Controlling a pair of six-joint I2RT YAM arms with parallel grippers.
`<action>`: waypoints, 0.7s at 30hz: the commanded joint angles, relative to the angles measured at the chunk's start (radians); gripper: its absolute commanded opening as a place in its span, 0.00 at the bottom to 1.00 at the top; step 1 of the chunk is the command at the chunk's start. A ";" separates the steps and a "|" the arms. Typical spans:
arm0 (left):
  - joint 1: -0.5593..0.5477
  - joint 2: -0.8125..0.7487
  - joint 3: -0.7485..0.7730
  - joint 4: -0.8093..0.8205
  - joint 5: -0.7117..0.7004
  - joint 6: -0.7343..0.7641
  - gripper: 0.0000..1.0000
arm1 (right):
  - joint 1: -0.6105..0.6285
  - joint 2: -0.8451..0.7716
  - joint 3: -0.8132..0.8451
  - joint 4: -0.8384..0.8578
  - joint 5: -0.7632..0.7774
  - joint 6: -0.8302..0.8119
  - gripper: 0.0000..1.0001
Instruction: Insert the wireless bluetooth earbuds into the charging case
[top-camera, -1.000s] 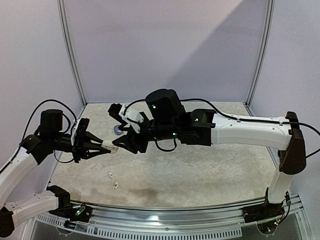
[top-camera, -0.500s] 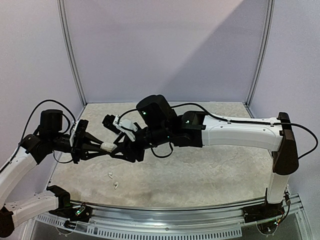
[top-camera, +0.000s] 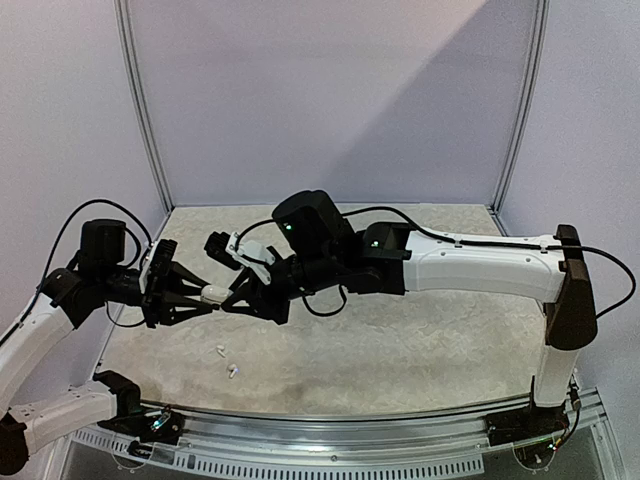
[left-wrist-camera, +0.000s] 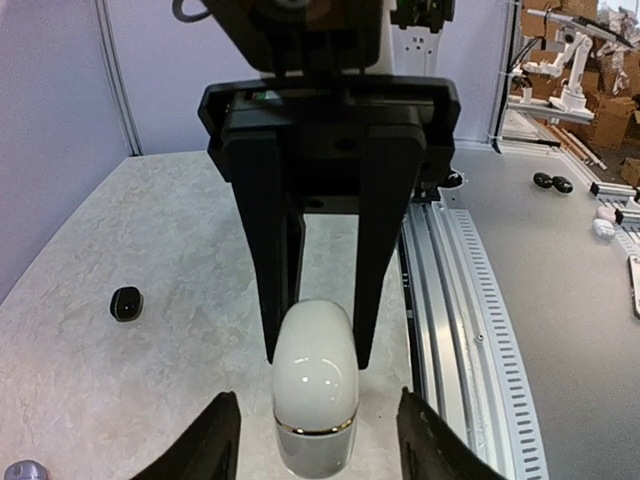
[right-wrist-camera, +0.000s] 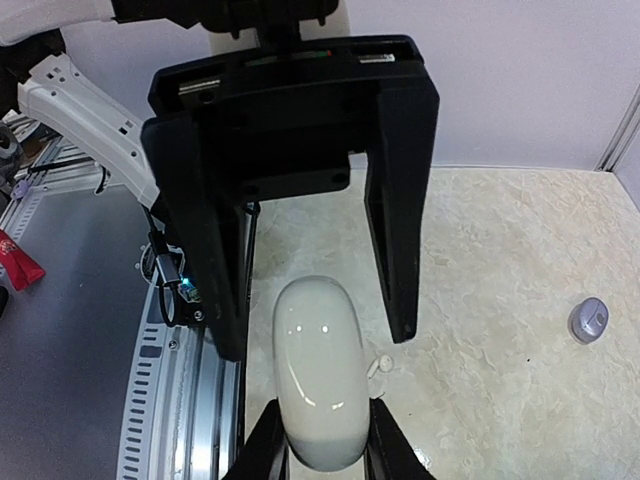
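- The beige marbled bench carried the loose pieces, and both arms met above its left side.
- The right end effector was clamped on one end of a glossy white pebble-shaped charging case, held in the air.
- The left end effector stood spread, its fingers clear of the case on both sides.
- The case was closed, with a thin seam round it, so its contents were hidden.
- A small black rounded piece and a greyish-lavender round piece lay on the bench.
- Two tiny white earbuds lay near each other on the bench below the case.

left gripper and right gripper meet at the white case, barring the left. the table lies open on the right. earbuds sit near-left.
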 joint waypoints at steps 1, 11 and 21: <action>-0.002 0.005 0.014 -0.062 -0.017 -0.003 0.63 | 0.003 -0.008 0.018 -0.016 0.019 -0.016 0.15; -0.002 0.009 0.005 -0.059 -0.020 0.003 0.34 | 0.003 -0.026 0.011 -0.011 0.025 -0.036 0.14; -0.003 0.012 -0.002 -0.070 -0.025 0.017 0.00 | 0.003 -0.025 0.005 0.012 0.053 -0.030 0.28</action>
